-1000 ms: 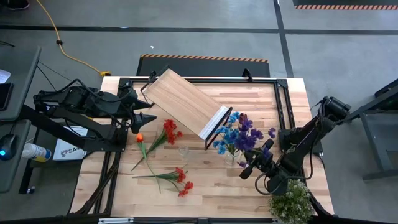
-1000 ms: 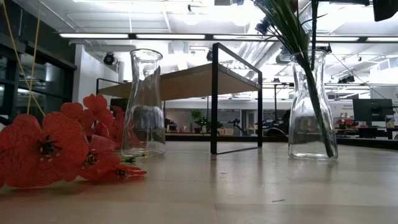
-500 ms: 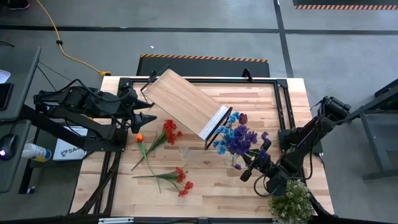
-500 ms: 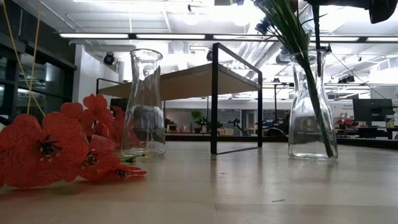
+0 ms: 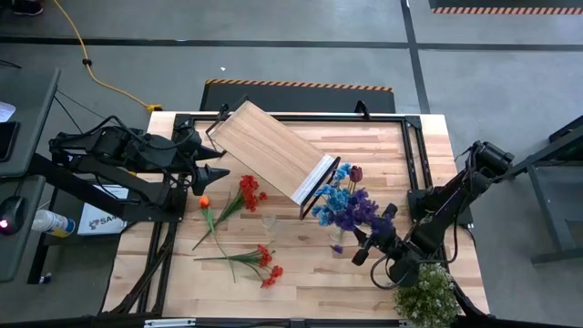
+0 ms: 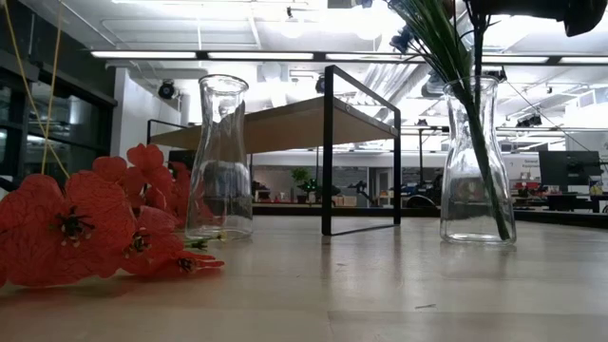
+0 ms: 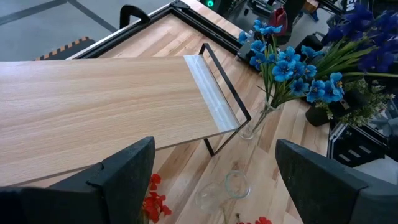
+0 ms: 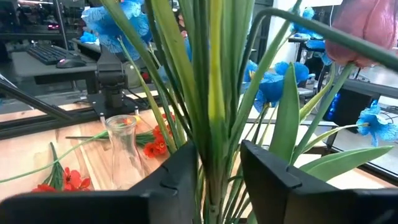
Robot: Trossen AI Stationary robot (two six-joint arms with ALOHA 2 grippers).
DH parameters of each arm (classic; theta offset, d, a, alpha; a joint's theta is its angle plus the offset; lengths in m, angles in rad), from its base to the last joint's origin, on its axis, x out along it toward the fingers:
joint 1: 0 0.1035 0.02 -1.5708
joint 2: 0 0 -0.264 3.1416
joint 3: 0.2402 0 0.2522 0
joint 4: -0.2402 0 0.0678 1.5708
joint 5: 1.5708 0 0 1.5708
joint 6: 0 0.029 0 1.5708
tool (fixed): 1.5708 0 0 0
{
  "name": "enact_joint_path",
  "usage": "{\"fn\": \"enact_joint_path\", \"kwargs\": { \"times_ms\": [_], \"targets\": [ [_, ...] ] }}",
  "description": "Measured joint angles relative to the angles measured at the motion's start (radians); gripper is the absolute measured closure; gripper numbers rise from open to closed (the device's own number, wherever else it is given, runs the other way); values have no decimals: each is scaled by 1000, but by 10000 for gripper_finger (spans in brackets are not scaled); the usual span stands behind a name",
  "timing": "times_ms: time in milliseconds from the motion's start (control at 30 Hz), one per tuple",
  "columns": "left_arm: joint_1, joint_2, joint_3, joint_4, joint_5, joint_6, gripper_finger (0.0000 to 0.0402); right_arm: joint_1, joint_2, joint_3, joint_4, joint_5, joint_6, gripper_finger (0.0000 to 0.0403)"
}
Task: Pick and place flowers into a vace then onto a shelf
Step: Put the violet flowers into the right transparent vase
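A clear vase (image 5: 339, 234) (image 6: 478, 161) stands right of centre and holds blue, purple and dark red flowers (image 5: 346, 202). My right gripper (image 5: 363, 244) (image 8: 219, 180) is level at the bunch, fingers apart, with green stems (image 8: 214, 124) between them. An empty vase (image 5: 268, 221) (image 6: 219, 157) stands mid-table. Red flowers (image 5: 244, 196) (image 5: 264, 264) and an orange one (image 5: 204, 201) lie flat on the table's left half. The shelf (image 5: 273, 150) (image 7: 106, 106) stands slantwise at the far middle. My left gripper (image 5: 221, 173) (image 7: 212, 149) waits open by the shelf's left end. My right gripper has its fingers (image 8: 180, 180) on either side of the stems (image 8: 217, 162) above the vase's mouth, coming in level from the table's right. Whether the fingers touch the stems I cannot tell. The stems stand in the vase, which rests on the table.
A bushy pale green plant (image 5: 426, 296) sits at the near right corner, just in front of my right arm. A black frame (image 5: 414, 146) runs along the table's far and right sides. Bare wood lies at the near middle (image 5: 319, 282).
The purple flower heads have shifted toward the table's near edge and drawn together over the vase, and one now hangs low beside it. My right gripper has tipped a little without changing place. The left arm has kept still.
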State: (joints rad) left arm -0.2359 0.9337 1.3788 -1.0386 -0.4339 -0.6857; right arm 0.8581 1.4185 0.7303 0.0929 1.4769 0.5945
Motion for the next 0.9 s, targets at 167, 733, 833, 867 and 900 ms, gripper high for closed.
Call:
{"fn": "enact_joint_path", "kwargs": {
  "times_ms": [167, 733, 833, 867, 900],
  "targets": [
    [0, 0, 0, 0, 0, 0, 34, 0, 0, 0, -1, -42, 0, 259],
    [0, 0, 0, 0, 0, 0, 34, 0, -229, 0, -425, -434, 171, 184],
    [0, 0, 0, 0, 0, 0, 34, 0, -284, 0, -494, -506, 232, 182],
    [0, 0, 0, 0, 0, 0, 34, 0, -299, 0, -508, -529, 246, 182],
    [0, 0, 0, 0, -1, 0, 34, 0, -313, 0, -520, -554, 258, 182]
  ]
}}
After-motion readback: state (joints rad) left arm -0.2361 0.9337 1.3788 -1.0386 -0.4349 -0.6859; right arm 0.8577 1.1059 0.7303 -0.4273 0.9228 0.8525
